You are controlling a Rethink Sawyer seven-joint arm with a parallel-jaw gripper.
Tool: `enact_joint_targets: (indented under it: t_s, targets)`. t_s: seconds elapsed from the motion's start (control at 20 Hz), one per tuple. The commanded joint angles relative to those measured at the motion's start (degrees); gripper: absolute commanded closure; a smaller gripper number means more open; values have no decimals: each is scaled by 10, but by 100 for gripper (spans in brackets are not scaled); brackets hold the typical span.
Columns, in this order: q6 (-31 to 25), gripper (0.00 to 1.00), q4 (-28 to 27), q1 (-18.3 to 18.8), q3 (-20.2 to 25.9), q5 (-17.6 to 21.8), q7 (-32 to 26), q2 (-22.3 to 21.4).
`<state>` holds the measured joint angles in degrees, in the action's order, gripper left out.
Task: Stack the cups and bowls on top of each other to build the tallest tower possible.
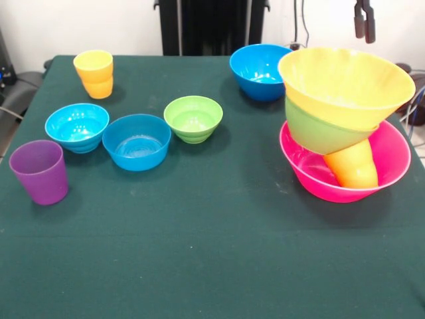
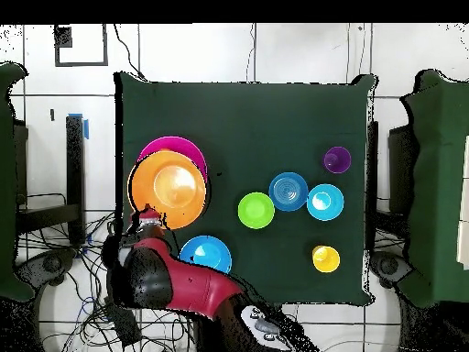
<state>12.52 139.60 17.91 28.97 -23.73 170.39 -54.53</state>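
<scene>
The tower [image 1: 345, 126] leans left because its orange cup [image 1: 353, 166] lies tilted in the pink bowl [image 1: 392, 159], while the gripper [image 1: 364, 25] hangs above, fingers together, holding nothing.

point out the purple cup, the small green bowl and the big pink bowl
purple cup [image 1: 40, 174], front view, on its outer wall
small green bowl [image 1: 193, 118], front view, on its inside
big pink bowl [image 1: 393, 156], front view, on its inner wall

tower [image 1: 345, 126]: leaning, pink base | bowls [image 1: 137, 141], cups [image 1: 40, 171]: loose, upright
</scene>
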Motion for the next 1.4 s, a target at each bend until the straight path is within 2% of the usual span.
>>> enact_joint_targets:
  t_s: [0.05, 0.15, 0.25, 0.45, 0.55, 0.75, 0.9, 0.95, 1.0, 1.05, 1.1, 1.15, 1.3, 1.4]
  targets:
    - [14, 0, -46, -8, -3, -15, 103, 34]
    - [13, 0, -49, -8, -2, -16, 103, 37]
    - [-1, 0, -44, -9, -2, -21, 105, 20]
    - [-67, 0, -29, -17, -12, -46, 100, -48]
    - [-91, 0, -27, -9, -17, -45, 85, -62]
    - [-147, 0, -23, 30, -14, -29, 54, -95]
    - [-198, 0, -16, 62, 4, -24, 43, -131]
    - [-198, 0, -12, 75, 20, -23, 47, -136]
    - [-201, 0, -13, 78, 25, -23, 48, -138]
    - [-205, 0, -18, 68, 10, -22, 43, -136]
    - [-192, 0, -25, 60, -4, -16, 39, -120]
    - [-181, 0, -26, 63, 0, -12, 41, -110]
    - [-125, 0, -31, 91, 20, 22, 35, -53]
    - [-114, 0, -33, 110, 21, 41, 18, -33]
